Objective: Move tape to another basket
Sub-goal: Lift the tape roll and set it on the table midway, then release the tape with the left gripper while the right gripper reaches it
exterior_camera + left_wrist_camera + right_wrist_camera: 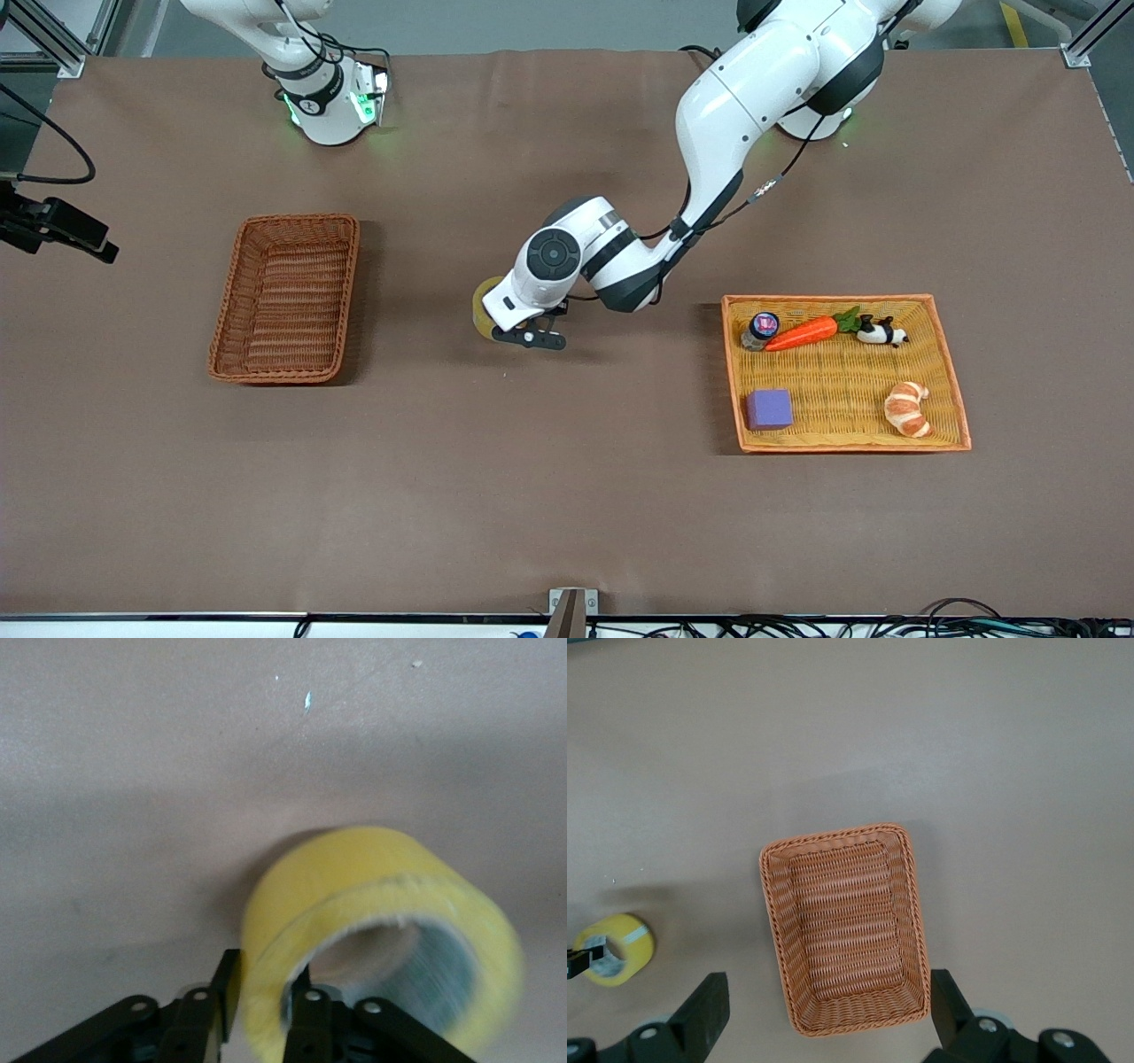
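Observation:
The tape (483,315), a yellowish roll, is in my left gripper (498,326), over the bare table between the basket and the orange tray. In the left wrist view the gripper (264,992) is opening around the wall of the tape (372,895), one finger outside the ring and one inside. The reddish-brown wicker basket (297,219) stands empty toward the right arm's end. My right gripper (826,1005) waits open and empty high over the basket (833,835). The tape also shows in the right wrist view (627,939).
A flat orange-yellow tray (846,443) toward the left arm's end holds a carrot (802,333), a small jar (761,330), a panda toy (881,332), a purple cube (768,409) and a croissant (908,408). Brown cloth covers the table.

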`<state>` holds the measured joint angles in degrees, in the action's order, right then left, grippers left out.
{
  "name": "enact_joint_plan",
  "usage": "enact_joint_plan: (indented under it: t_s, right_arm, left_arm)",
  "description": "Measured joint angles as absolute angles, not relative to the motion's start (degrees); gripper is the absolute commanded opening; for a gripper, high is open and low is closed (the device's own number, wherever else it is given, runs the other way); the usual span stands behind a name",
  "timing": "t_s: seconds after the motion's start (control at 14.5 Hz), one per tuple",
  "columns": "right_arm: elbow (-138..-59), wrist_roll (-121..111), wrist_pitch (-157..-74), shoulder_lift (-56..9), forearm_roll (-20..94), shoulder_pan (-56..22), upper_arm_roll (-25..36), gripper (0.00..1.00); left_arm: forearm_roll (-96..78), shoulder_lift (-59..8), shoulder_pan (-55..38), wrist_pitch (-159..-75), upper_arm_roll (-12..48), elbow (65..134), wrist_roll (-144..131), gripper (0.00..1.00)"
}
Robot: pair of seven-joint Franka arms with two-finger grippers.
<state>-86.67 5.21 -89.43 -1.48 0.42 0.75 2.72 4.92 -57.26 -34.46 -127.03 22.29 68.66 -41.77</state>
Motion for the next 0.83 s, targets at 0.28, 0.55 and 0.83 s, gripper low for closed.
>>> enact_joint_plan:
  t_s: [0.28, 0.55, 0.83]
  right_arm:
    - [-86.7, 5.2, -89.4, -1.5, 0.4, 0.9, 2.9, 1.00]
    - [-87.4, 5.1, -89.5, -2.5, 0.9, -0.1, 2.5, 1.00]
    - [-94.0, 5.5, -96.4, -5.5, 3.7, -5.2, 1.9, 1.00]
  left_arm:
    - [4.9, -55.7, -33.6, -126.6, 22.1, 67.0, -41.8, 0.64]
    - [4.9, -49.0, -27.5, -112.0, 22.7, 66.9, -40.9, 0.83]
    - [5.8, -38.6, -20.1, -102.0, 22.8, 68.4, -39.0, 1.00]
